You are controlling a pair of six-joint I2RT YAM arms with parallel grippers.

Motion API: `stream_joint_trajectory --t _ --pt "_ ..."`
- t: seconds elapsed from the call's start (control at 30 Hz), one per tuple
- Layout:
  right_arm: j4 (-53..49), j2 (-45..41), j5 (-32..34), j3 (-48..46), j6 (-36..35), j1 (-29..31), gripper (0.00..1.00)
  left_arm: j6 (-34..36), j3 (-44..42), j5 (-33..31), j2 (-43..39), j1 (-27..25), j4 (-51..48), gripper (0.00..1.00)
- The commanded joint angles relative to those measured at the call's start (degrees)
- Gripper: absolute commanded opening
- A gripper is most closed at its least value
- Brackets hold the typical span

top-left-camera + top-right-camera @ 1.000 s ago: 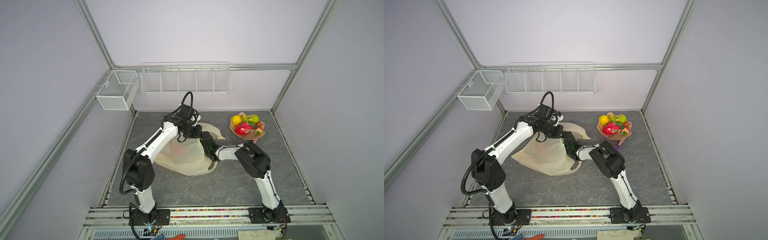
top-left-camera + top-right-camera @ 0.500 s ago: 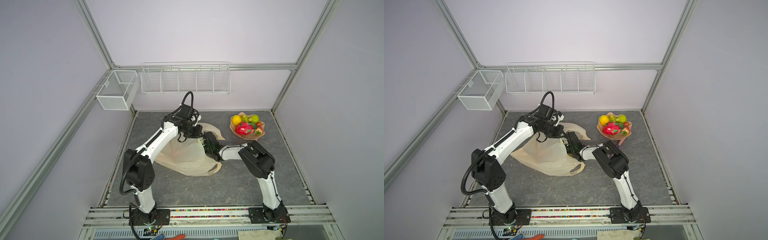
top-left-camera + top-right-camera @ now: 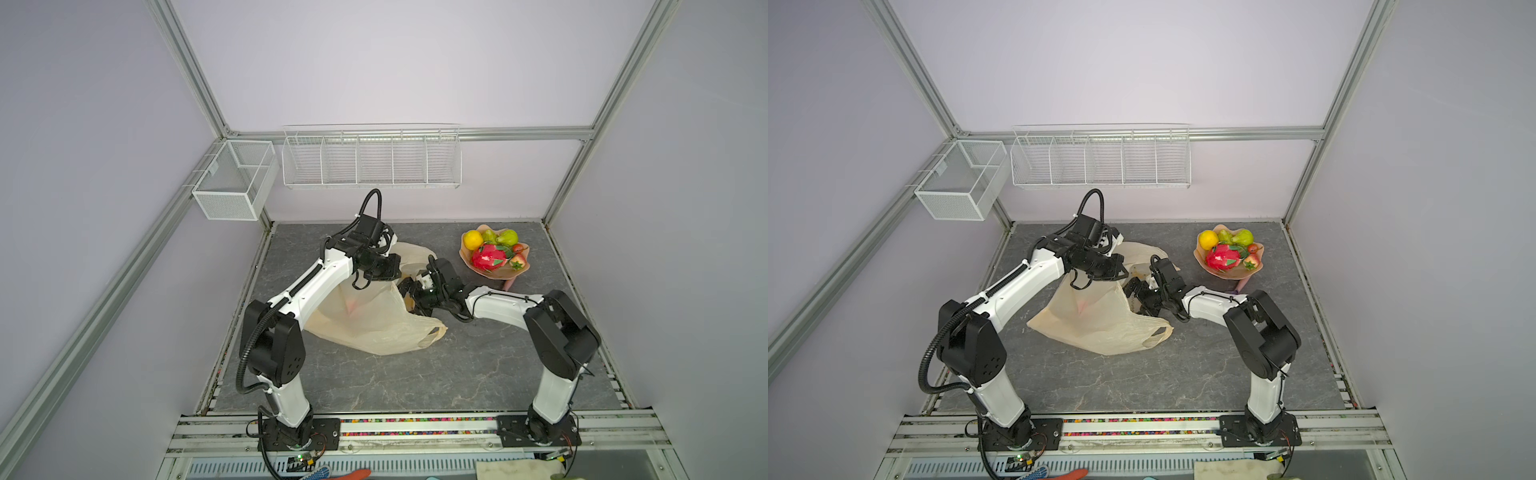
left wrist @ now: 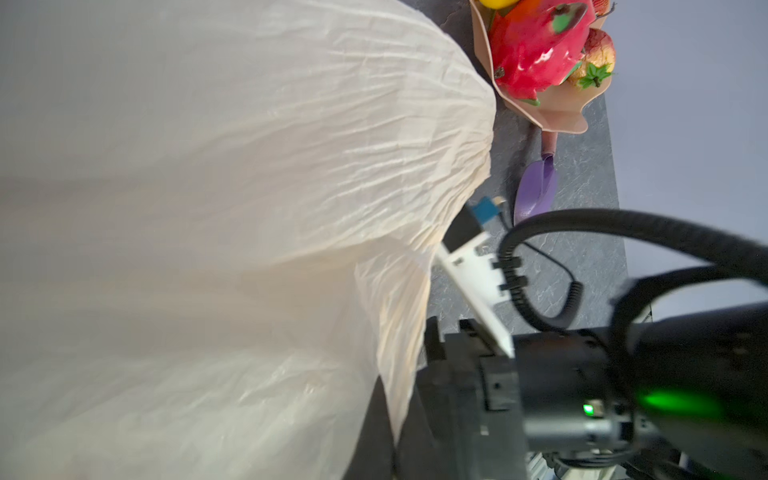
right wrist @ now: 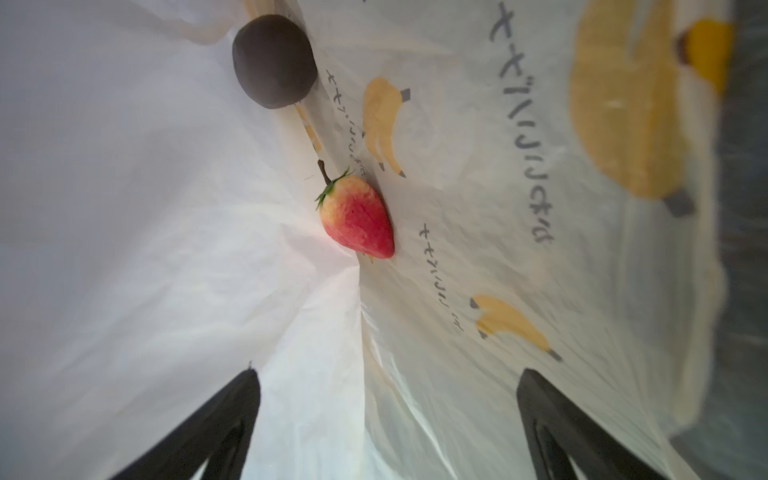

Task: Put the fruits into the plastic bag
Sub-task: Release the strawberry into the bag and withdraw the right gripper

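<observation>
Strawberry (image 5: 357, 220) and dark fruit (image 5: 274, 62) in bag (image 3: 374, 328) show plainly only past spread right claw (image 5: 387, 372); left claw (image 3: 390, 270) pinches bag.

The fingers of the left gripper (image 3: 395, 271) are cut by the bottom edge in the left wrist view. There the dish (image 4: 557, 116) and dragon fruit (image 4: 536, 45) are cut by the edge, and the right arm (image 4: 561, 374) is blurred. The fingers (image 5: 224, 424) of the right gripper (image 5: 388, 374) are likewise cut.

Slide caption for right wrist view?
Open right gripper inside the plastic bag, strawberry and dark round fruit ahead.
</observation>
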Motion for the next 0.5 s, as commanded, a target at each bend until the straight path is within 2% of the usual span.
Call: stream_joint_trajectory --t 0.0,0.3,0.47 --pt "-11.8 -6.7 4.2 -0.4 -6.9 -1.8 0.98 -0.5 -1.5 -0.8 -2.1 0.1 1.5 0.00" --pt "-30.8 -18.9 10.6 1.4 -15.7 -6.0 0.95 -0.9 -2.9 -0.7 -3.0 0.1 2.9 0.00" --pt "-42.5 -25.1 16.3 4.7 -21.7 -9.9 0.93 -0.7 -2.8 -0.6 -3.1 0.1 3.0 0.00"
